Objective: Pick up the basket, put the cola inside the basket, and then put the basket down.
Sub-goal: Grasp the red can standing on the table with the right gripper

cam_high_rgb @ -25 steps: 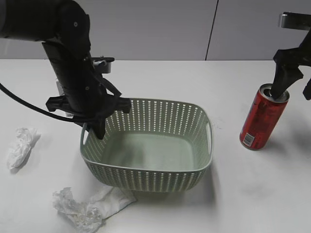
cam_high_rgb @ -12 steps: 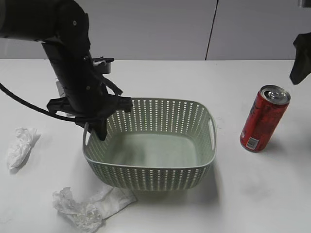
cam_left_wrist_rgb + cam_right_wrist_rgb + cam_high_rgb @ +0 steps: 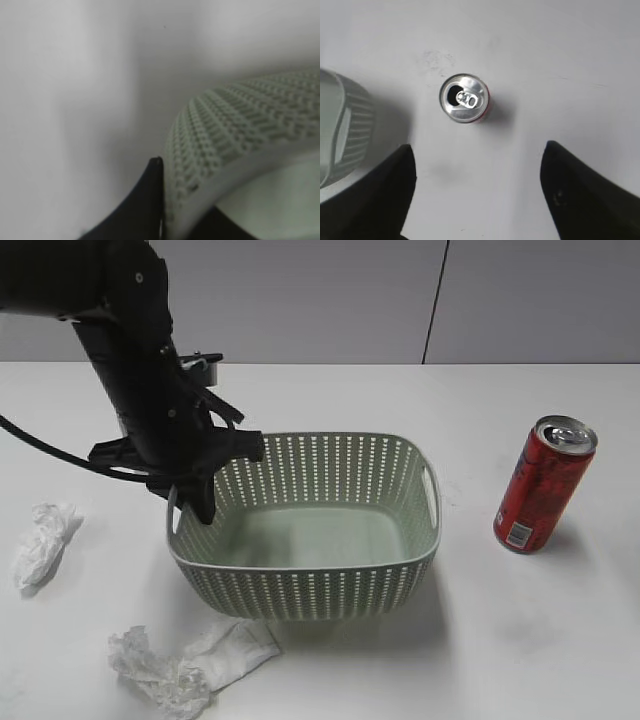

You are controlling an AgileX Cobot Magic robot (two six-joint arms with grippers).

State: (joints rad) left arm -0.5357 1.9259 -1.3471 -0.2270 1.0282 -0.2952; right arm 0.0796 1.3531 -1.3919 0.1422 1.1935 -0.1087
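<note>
The pale green basket [image 3: 310,585] is in the middle of the table. My left gripper [image 3: 195,502] is shut on its left rim, one finger outside and one inside the wall; the left wrist view shows the rim [image 3: 235,130] pinched between the dark fingers [image 3: 150,200]. The red cola can [image 3: 543,485] stands upright on the table to the right of the basket, apart from it. My right gripper [image 3: 479,150] is out of the exterior view; it is open and empty, high above the can [image 3: 465,97], with the basket's corner [image 3: 340,125] at the left.
Two crumpled white tissues lie on the table, one at the far left [image 3: 42,540] and one in front of the basket's left corner [image 3: 185,665]. A grey wall stands behind the table.
My right gripper has risen from the top of the can and left the exterior view. The basket has shifted slightly and its left side sits a little higher in my left gripper.
</note>
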